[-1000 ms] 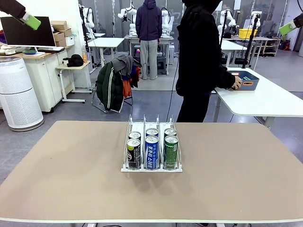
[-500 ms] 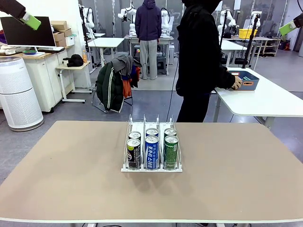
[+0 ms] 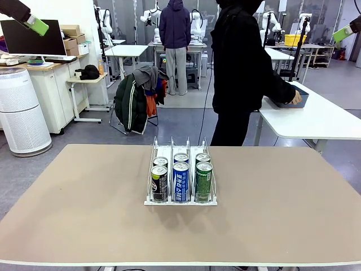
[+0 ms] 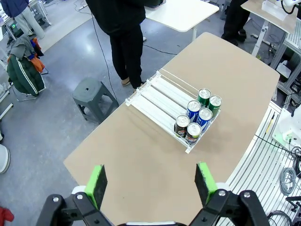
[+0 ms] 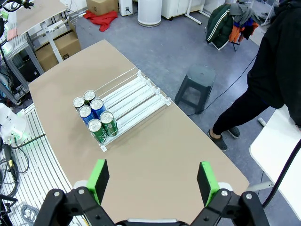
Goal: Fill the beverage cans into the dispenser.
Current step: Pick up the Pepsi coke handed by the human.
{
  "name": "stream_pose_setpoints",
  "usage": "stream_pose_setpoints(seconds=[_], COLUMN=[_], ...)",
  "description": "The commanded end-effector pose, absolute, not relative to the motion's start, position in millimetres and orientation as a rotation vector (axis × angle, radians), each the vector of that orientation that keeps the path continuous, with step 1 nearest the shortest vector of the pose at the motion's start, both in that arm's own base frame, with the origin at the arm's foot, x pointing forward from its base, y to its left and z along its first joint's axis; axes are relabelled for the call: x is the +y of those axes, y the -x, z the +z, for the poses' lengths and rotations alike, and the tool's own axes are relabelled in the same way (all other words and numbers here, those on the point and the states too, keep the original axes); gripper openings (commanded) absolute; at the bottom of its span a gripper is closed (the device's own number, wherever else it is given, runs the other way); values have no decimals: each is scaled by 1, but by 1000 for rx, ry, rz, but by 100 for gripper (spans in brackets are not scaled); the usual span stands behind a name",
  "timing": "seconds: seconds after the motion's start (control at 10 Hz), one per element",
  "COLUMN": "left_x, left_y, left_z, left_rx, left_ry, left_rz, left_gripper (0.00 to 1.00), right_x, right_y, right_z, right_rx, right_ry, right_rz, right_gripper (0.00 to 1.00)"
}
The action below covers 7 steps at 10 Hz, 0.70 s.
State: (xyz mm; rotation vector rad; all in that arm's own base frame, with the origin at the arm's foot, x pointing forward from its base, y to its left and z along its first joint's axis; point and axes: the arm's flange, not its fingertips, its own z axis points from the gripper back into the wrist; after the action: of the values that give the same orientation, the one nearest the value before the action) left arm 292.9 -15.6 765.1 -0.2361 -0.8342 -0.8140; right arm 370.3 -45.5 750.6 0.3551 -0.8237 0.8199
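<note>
The dispenser (image 3: 180, 151) stands mid-table, a white three-lane rack with thin dividers. Several beverage cans sit at its near end, two per lane: black-and-yellow-green (image 3: 159, 183) on the left, blue (image 3: 181, 182) in the middle, green (image 3: 203, 180) on the right. My left gripper (image 3: 35, 24) hangs high at the picture's top left, and my right gripper (image 3: 343, 33) high at the top right. Both are far from the rack. From above, the left gripper (image 4: 151, 183) and right gripper (image 5: 153, 180) stand open with nothing between the fingers. The cans (image 4: 197, 115) (image 5: 94, 117) lie far below.
A person in black stands at the table's far side (image 3: 240, 73), one hand reaching into a blue bin (image 3: 302, 97) on a neighbouring white table (image 3: 321, 121). A grey stool (image 4: 94, 96) (image 5: 198, 80) stands on the floor beyond the far edge. The tan table (image 3: 84, 214) is bare around the rack.
The person's hand has moved right, from the bin's near end to over the bin. Both arms and the cans are as before.
</note>
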Motion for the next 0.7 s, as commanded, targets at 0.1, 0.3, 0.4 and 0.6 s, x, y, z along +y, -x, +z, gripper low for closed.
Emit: stream_pose_setpoints(seconds=[0.1, 0.3, 0.4, 0.6], left_x=[-15, -15, -15, -15], left_y=[-294, -294, -294, -294], left_z=[763, 763, 763, 763], left_rx=[-830, -830, -830, -830], left_ry=[239, 239, 239, 239], left_rz=[-812, -812, -812, -812], left_gripper=[100, 100, 100, 100], right_x=[-44, -44, -44, -44], right_y=[-370, -370, -370, -370], right_z=[751, 751, 751, 751], right_rx=[-820, -820, -820, -820], right_ry=[-365, -365, -365, -365], right_rz=[818, 818, 818, 818], right_gripper=[100, 100, 100, 100])
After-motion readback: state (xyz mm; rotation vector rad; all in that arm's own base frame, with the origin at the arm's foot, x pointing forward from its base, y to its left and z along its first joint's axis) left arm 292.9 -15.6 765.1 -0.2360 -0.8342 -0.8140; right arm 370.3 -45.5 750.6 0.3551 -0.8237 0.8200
